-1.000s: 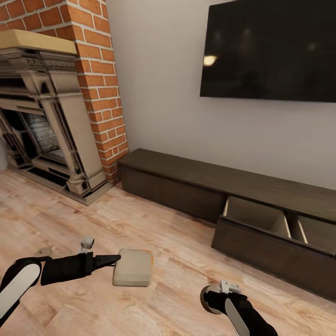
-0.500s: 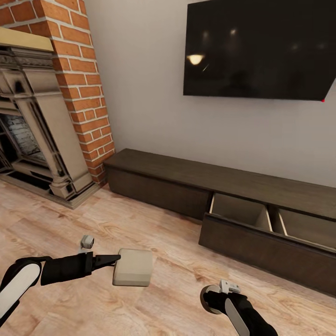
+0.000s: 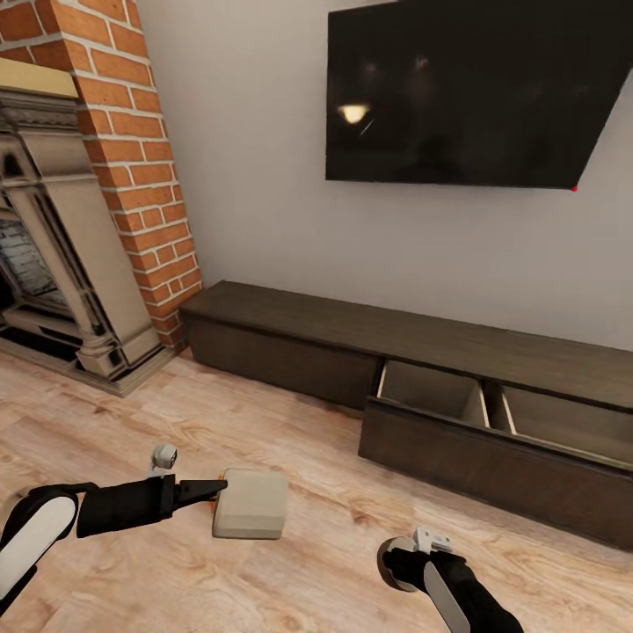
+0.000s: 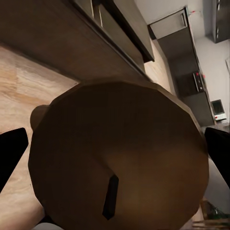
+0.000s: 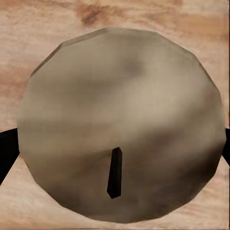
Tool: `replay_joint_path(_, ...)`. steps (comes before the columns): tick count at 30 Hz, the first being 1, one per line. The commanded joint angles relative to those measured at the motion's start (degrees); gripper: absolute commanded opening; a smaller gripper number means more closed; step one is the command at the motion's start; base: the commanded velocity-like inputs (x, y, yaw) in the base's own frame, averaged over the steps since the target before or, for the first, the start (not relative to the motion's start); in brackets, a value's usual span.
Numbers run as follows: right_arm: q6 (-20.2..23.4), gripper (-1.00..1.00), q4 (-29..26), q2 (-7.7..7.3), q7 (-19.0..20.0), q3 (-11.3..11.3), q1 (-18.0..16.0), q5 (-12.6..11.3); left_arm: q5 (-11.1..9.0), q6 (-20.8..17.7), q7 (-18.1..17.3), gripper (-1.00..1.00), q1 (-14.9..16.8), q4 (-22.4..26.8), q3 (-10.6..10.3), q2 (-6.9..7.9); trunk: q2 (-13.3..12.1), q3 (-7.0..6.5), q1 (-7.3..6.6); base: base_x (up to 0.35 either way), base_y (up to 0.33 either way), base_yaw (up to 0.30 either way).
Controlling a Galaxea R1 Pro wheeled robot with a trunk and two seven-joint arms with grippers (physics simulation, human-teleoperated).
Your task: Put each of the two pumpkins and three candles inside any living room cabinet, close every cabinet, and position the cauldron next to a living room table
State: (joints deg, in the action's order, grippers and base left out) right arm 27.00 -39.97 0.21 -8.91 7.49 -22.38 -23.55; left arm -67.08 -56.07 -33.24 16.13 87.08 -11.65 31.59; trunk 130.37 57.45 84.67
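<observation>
Held a squat cream candle (image 3: 251, 503) in the left gripper (image 3: 214, 489), low over the wood floor (image 3: 290, 448); clamped another round, dark-wicked candle (image 5: 122, 124) in the right gripper (image 5: 115, 143). Faced the long dark-brown cabinet (image 3: 352, 330), drawer (image 3: 492, 440) pulled open, pale inside.

A long low dark-brown wood-grain cabinet (image 3: 352, 338) stands against the grey wall under a black wall-mounted television (image 3: 466, 92); its right-hand drawer (image 3: 492, 440) is pulled open, showing pale beige compartments; a red-brick fireplace (image 3: 79, 202) stands at left; the left gripper (image 3: 211, 489) touches a beige rounded block (image 3: 252, 503) over the wooden floor (image 3: 290, 457).
</observation>
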Motion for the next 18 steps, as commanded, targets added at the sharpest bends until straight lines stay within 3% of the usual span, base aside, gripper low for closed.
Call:
replay_joint_path(1, 0.13, -1.0, -0.08, -0.03, -0.57, 0.24, -0.03, -0.62, -0.16, -0.2, -0.16, -1.0, 0.04, 0.03, -0.03, 0.05, 0.02, 0.01, -0.03, -0.21, -0.202, -0.24)
replay_joint_path(18, 0.07, -1.0, -0.06, -0.03, -0.5, 0.24, -0.03, -0.62, -0.07, -0.23, -0.16, -1.0, 0.04, 0.05, -0.04, 0.05, 0.02, -0.74, -0.03, -0.281, -0.168, -0.253)
